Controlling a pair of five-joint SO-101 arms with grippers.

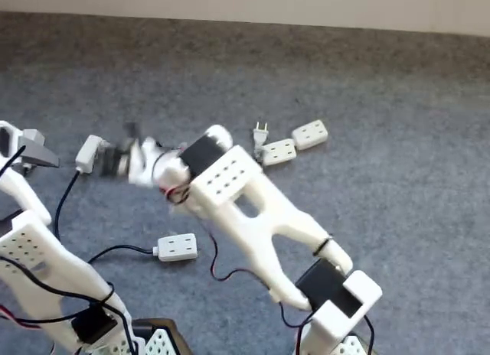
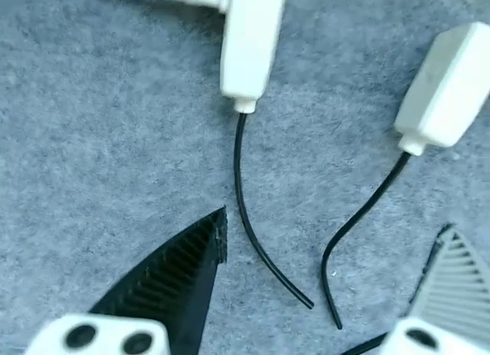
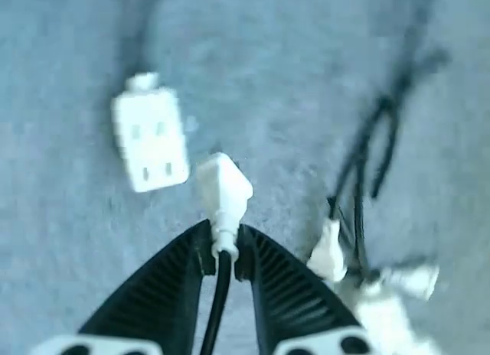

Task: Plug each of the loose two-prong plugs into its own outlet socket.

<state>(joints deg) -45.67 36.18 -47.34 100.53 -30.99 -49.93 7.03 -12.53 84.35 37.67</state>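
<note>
A: The two-prong plug [image 3: 222, 188] is clenched at its neck by the right end effector [image 3: 222, 252], just short of the outlet socket [image 3: 149, 133].
B: The left end effector [image 2: 334, 225] is seen spread, empty. If slots are missed, the loose socket could be shoved away.
</note>
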